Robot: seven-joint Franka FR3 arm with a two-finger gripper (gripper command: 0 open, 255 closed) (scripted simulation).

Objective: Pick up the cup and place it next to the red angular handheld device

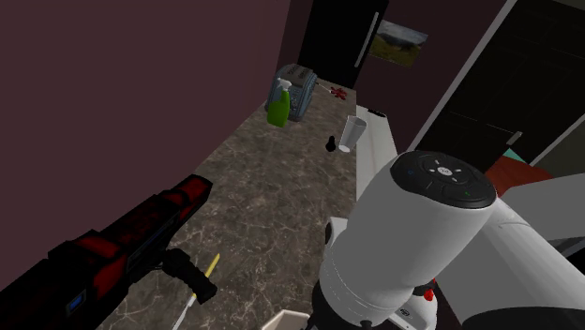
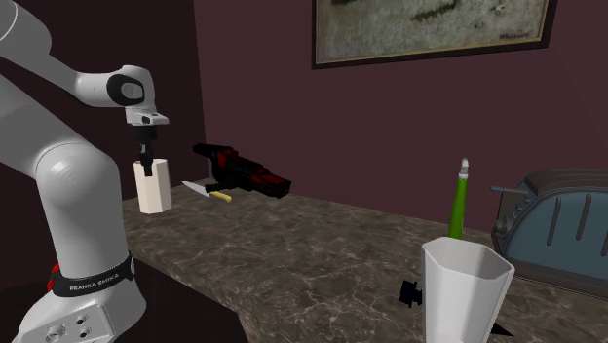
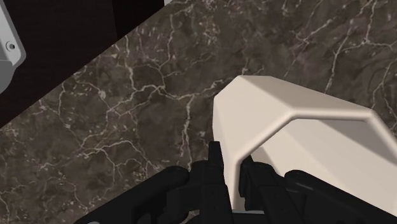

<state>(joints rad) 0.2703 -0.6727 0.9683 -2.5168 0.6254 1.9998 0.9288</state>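
Black two-finger gripper (image 3: 234, 159) clamped on the wall of a plain white angular cup (image 3: 299, 146) at the arm's end of the dark veined marble counter (image 3: 127, 114).

In the wrist view one finger sits outside the cup's wall and the other inside, with the white rim pinched between them. From the second exterior view the gripper (image 2: 145, 159) comes straight down onto the cup (image 2: 153, 190), which is upright at the counter's (image 2: 322, 244) open edge. The red and black angular handheld device (image 2: 242, 172) lies near it along the wall-side edge, with a yellow-handled knife (image 2: 209, 189) between the two. At the counter's opposite end stand a second white angular cup (image 2: 463, 287), a green spray bottle (image 1: 278, 106) and a grey-blue toaster (image 1: 302, 92).
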